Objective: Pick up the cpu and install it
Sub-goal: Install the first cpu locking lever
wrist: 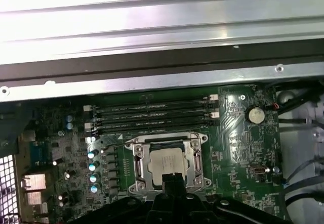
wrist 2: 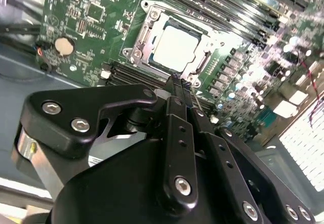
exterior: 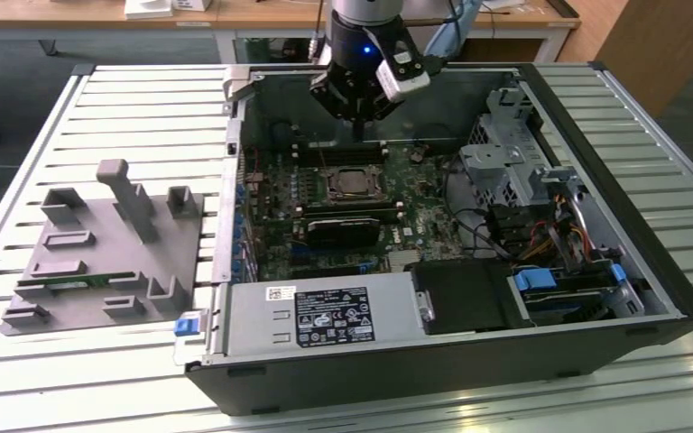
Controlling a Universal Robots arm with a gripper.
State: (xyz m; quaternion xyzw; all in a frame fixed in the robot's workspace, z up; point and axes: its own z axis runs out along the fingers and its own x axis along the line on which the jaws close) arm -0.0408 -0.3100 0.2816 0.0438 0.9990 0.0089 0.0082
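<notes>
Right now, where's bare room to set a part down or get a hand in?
Bare slatted table beyond the grey fixture, in front of it toward the near edge, and on the exterior view's right of the computer case. Crowded inside the case: end effector hangs above the seated cpu, cables beside the drive cage.

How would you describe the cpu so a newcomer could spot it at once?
Find the open computer case on the slatted table, then its green motherboard. The cpu sits in the metal-framed socket beside the memory slots: the only flat square with a silvery-grey top.
</notes>
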